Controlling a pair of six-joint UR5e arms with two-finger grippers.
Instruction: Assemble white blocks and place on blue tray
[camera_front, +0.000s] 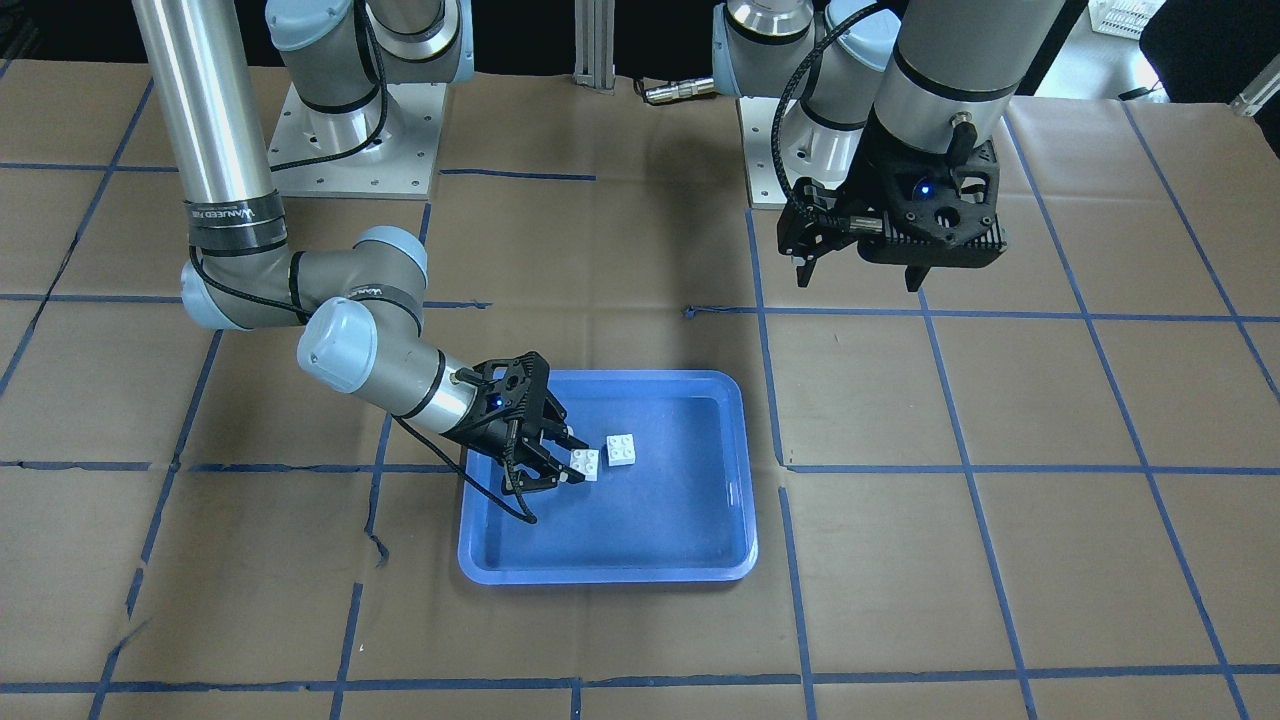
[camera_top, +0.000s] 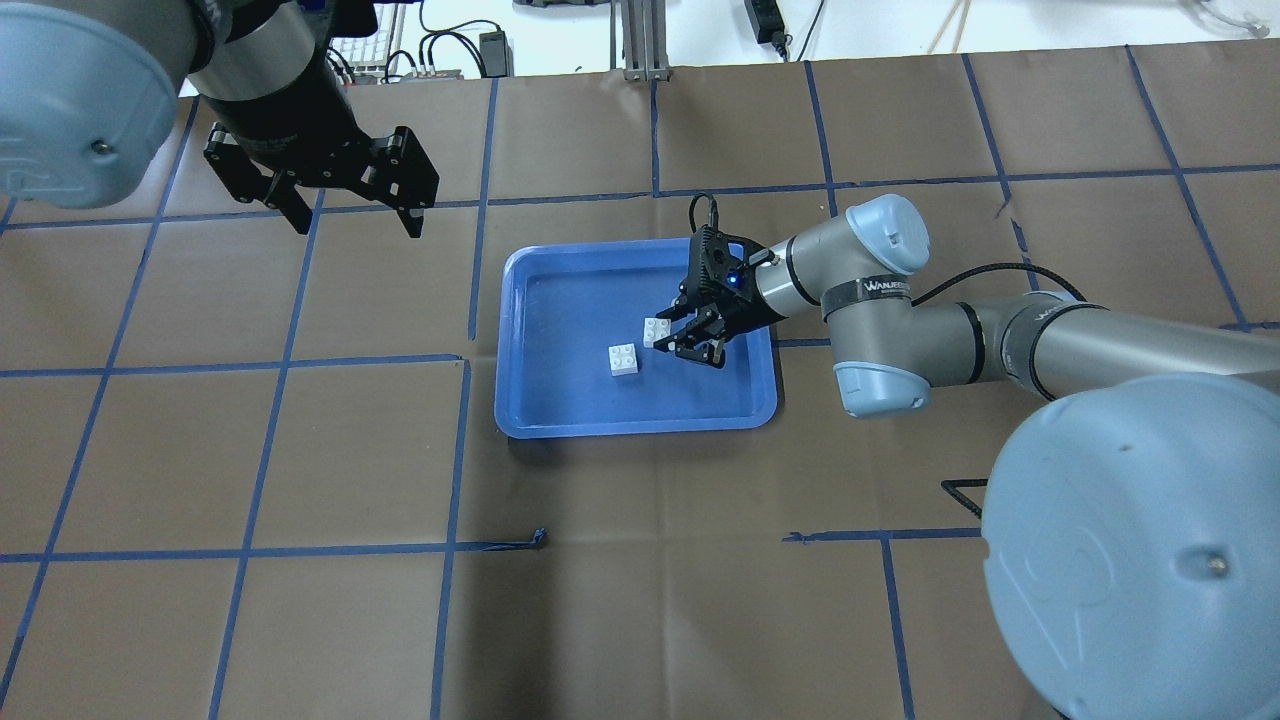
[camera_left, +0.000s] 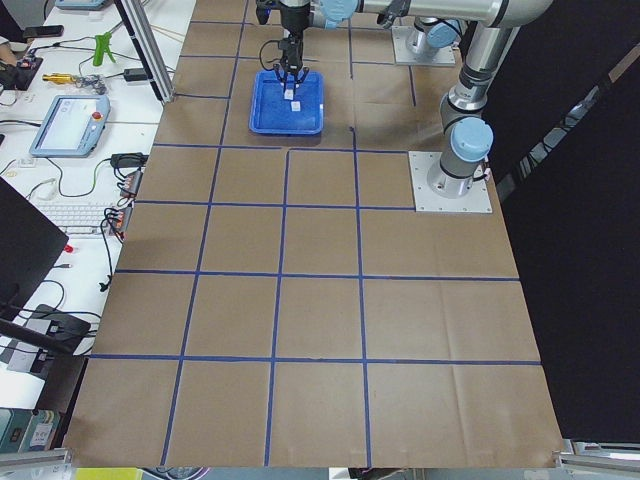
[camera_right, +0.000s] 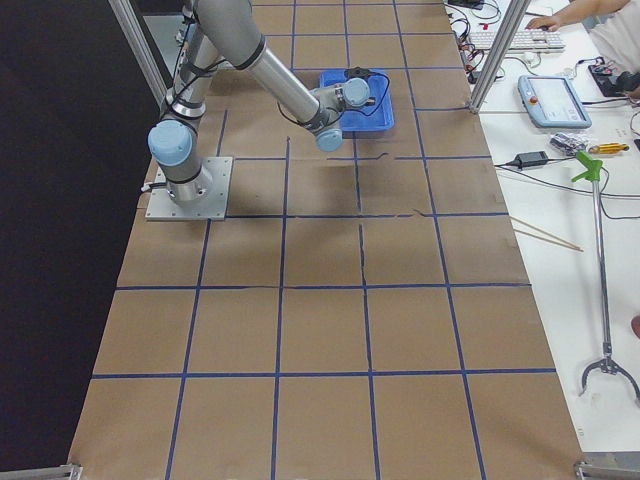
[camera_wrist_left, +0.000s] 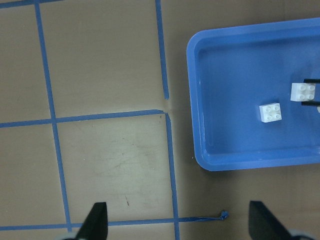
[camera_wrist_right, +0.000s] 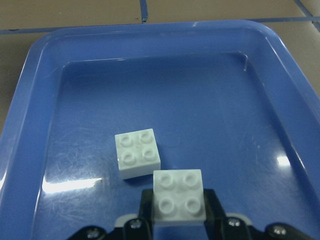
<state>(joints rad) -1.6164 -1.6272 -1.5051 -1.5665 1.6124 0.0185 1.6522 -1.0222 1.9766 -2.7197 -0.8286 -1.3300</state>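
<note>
The gripped white block (camera_wrist_right: 178, 197) is a small square brick of smooth plastic with four round studs, which face upward. The black fingers (camera_wrist_right: 211, 207) of the right gripper (camera_top: 667, 336) pinch it on two opposite sides and are closed down to the block's width. You cannot tell whether it rests on the tray floor or hangs just above it.

The loose white block (camera_wrist_right: 137, 153) is the same kind of brick. It lies flat near the gripped one without touching it, studs up, and is turned slightly off the tray's edges. Both blocks are square, so neither has a long axis.

Both are near the middle of the blue tray (camera_top: 570, 300), a shallow, glossy plastic rectangle with rounded corners and a raised rim. Its floor throws back streaks of light. In the overhead view its long axis runs side to side across the robot's front.

The left gripper (camera_top: 357, 226) hangs over the tabletop (camera_top: 300, 450) on the robot's left, well apart from the tray. Its fingers are spread wide and hold nothing.

The tabletop is covered in matte brown paper, creased and torn in spots, with a grid of blue tape. Each arm stands on a grey metal base plate (camera_left: 450, 182). Along the far side from the robot you see a white bench (camera_left: 40, 185) carrying a keyboard (camera_left: 75, 215), cables and a handheld screen unit (camera_left: 70, 125).
</note>
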